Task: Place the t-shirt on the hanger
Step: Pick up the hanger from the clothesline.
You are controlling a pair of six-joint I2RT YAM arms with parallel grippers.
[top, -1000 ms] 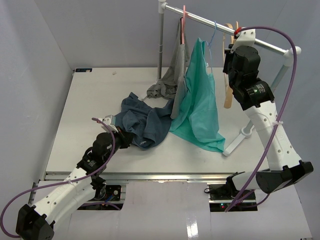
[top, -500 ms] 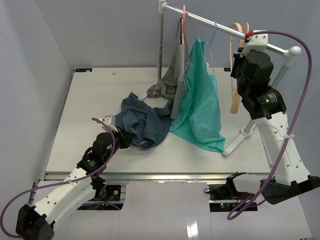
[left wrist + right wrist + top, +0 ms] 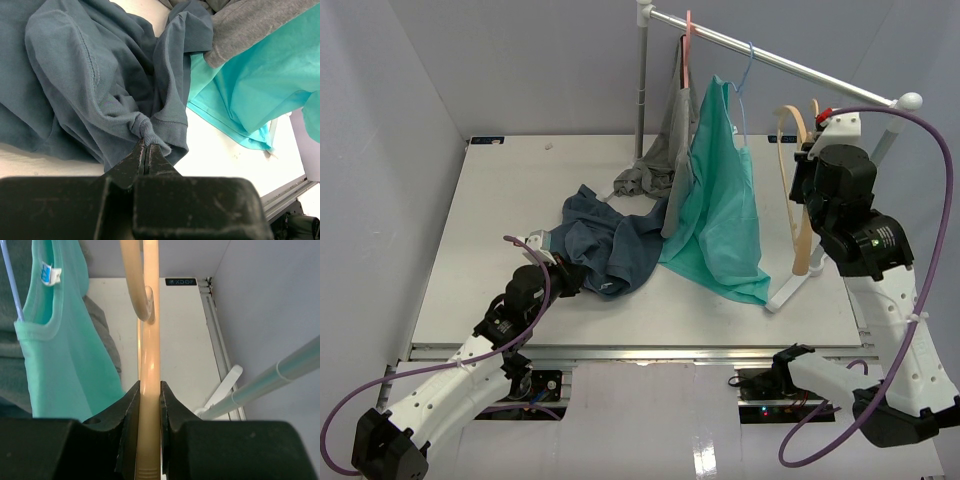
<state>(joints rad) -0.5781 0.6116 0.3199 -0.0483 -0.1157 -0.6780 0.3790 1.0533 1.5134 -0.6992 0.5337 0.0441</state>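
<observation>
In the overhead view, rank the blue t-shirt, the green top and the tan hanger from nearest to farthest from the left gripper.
1. Blue t-shirt, pinched in the left gripper.
2. Green top, to its right.
3. Tan hanger, far right.

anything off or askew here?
The t-shirt lies bunched on the table, a fold pinched in the left claw. The teal-green garment and grey garment hang from the rail, hems trailing onto the table. The tan hanger is off the rail, in the right claw.
</observation>
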